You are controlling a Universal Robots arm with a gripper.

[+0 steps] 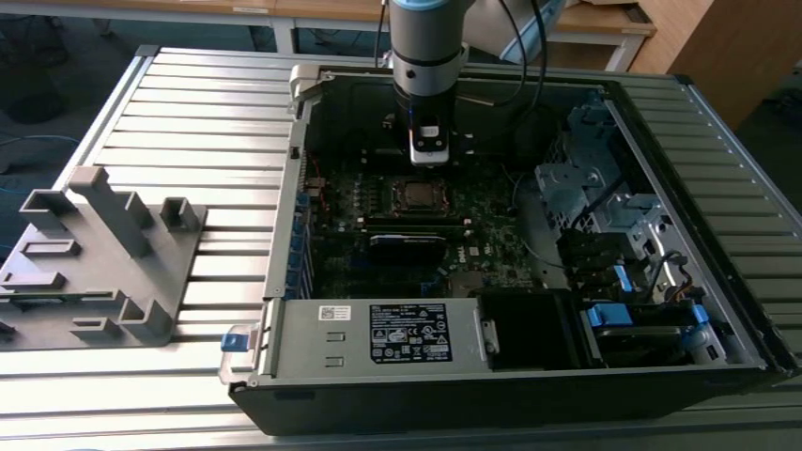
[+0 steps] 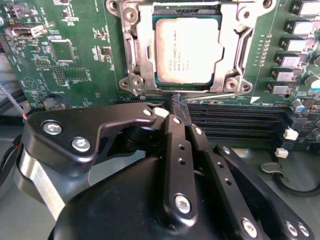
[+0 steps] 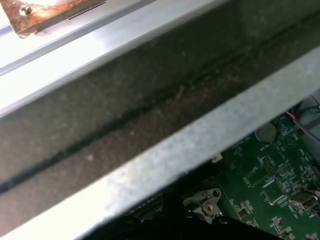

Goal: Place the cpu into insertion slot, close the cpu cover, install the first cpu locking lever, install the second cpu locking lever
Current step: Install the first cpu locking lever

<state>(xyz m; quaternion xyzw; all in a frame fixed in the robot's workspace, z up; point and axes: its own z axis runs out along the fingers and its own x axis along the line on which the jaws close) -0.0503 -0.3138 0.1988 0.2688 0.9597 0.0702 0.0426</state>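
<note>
In the second wrist view the cpu (image 2: 187, 50), a flat silver-grey square, lies in the socket on the green motherboard. The cpu cover (image 2: 134, 52), a silvery metal frame, lies flat around it, its window showing the chip's top. My gripper (image 2: 177, 103) is shut with nothing between its black fingers (image 2: 172, 135). Its tip sits at the socket's edge nearest the memory slots. In the exterior view the gripper (image 1: 429, 158) hangs inside the open computer case, just behind the socket (image 1: 418, 194). Whether the tip touches a locking lever I cannot tell.
The open computer case (image 1: 295, 282) lies on a slatted metal table with a grey plastic fixture (image 1: 100, 254) at the exterior view's left. Memory slots (image 2: 240, 122), a drive cage (image 1: 589, 178) and a power supply (image 1: 376, 334) surround the socket. The case wall (image 3: 150, 115) is close by in the first wrist view.
</note>
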